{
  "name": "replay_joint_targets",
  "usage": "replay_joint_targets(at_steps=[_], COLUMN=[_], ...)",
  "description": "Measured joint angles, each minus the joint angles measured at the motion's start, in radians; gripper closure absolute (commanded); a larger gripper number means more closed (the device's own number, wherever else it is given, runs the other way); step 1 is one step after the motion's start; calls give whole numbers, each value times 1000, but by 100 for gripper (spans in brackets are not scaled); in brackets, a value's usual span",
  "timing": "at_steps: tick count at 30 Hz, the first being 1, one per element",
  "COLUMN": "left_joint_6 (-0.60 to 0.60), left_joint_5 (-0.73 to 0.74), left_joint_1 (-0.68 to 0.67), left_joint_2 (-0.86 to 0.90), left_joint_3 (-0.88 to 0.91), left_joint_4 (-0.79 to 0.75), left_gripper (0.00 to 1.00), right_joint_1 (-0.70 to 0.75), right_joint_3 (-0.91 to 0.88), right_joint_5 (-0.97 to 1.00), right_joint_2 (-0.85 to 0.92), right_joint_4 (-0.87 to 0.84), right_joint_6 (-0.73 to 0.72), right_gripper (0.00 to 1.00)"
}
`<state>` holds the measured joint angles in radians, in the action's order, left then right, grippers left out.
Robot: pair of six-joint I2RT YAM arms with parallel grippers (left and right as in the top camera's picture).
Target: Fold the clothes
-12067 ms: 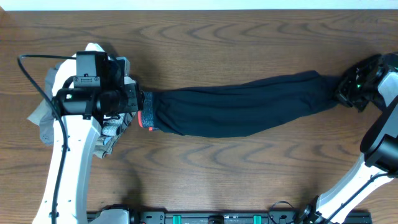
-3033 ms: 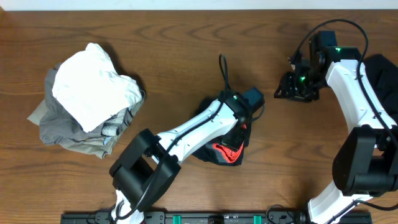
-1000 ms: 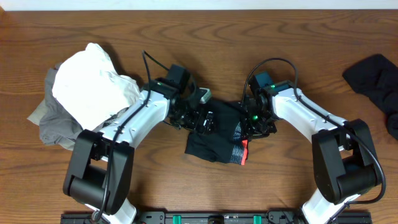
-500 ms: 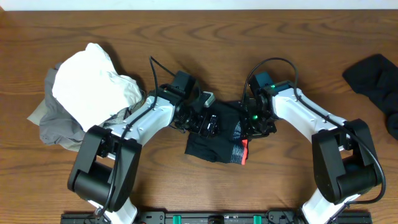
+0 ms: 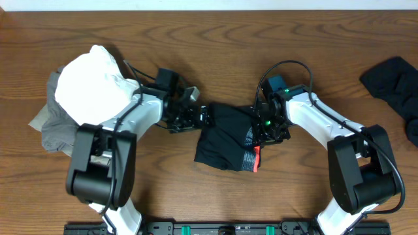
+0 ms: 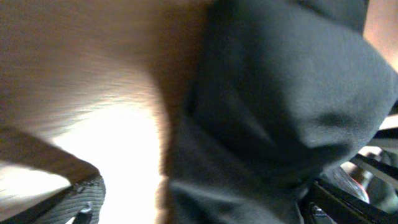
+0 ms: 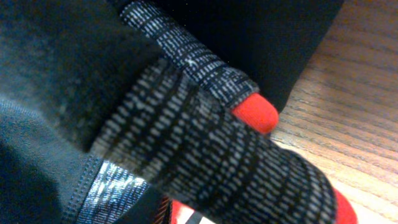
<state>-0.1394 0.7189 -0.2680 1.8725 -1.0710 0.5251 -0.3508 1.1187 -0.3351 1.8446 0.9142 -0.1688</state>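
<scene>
**Now the folded trousers sit between both arms**

Mid-worktop (image 5: 196, 39), the black trousers (image 5: 225, 137) lie as a squat bundle, long axis roughly 12 to 6 o'clock. The grey waistband (image 7: 205, 162) with its red lining is at the 4 o'clock corner. At the bundle's 10 o'clock edge the left jaws stand spread wide, cloth bulging between them, apparently unclamped. At 3 o'clock the right jaws sit over the waistband, and I cannot tell their state. Both are about equally near. Free room lies at 12 and 6 o'clock. A white and grey pile (image 5: 91, 91) crowds 9 o'clock, and another black garment (image 5: 392, 81) lies far off at 3.
</scene>
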Motion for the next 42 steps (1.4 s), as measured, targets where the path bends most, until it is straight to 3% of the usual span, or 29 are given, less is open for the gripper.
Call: replay_joint_targets(at_steps=[7, 9, 10, 11, 12, 13, 14, 21, 30, 38, 42], left_joint_6=[0, -1, -3, -7, -7, -14, -16, -18, -2, 17, 17], left_joint_5=[143, 171, 175, 176, 174, 170, 169, 180, 170, 144, 140], left_joint_1=[-108, -129, -137, -146, -152, -160, -168, -192, -102, 198, 392], left_joint_2=[49, 56, 59, 63, 69, 78, 87, 101, -49, -365, -414], left_joint_3=[-11, -11, -11, -11, -11, -8, -6, -2, -37, -117, -119], left_joint_4=[-26, -40, -47, -56, -64, -72, -79, -78, 37, 31, 24], left_gripper=[1, 10, 22, 43, 76, 91, 94, 94, 94, 94, 94], right_joint_1=[0, 0, 0, 0, 0, 0, 0, 11, 116, 128, 128], right_joint_3=[0, 0, 0, 0, 0, 0, 0, 5, 175, 245, 245], right_joint_5=[4, 7, 10, 11, 12, 13, 14, 16, 19, 18, 18], right_joint_2=[0, 0, 0, 0, 0, 0, 0, -1, -170, -378, -391], right_joint_4=[0, 0, 0, 1, 1, 1, 1, 34, 200, 167, 169], right_joint_6=[0, 0, 0, 0, 0, -1, -1, -3, 0, 1, -1], right_gripper=[73, 74, 75, 75, 75, 75, 75, 80, 65, 63, 65])
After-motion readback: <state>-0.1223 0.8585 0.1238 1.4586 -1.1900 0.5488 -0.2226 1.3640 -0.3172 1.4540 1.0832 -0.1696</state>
